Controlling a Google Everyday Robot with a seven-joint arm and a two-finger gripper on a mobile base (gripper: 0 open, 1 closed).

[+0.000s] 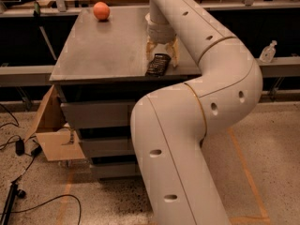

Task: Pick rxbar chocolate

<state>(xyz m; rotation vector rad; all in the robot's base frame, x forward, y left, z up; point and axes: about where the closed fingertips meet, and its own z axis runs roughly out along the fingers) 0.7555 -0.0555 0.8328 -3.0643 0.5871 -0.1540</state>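
Note:
The rxbar chocolate (157,66) is a small flat bar in a dark wrapper. It lies on the grey table top (108,46) near the front edge, right of the middle. My gripper (162,55) comes down from above at the bar's far end. Its two pale fingers (150,50) stand apart, one on each side of the bar, low at the table surface. The bar rests on the table between them. The near end of the bar sticks out toward the table's front edge.
An orange ball (101,11) sits at the far left of the table top. My large white arm (197,125) fills the right foreground and hides the table's right side. A cardboard box (54,135) and cables (18,149) lie on the floor at the left.

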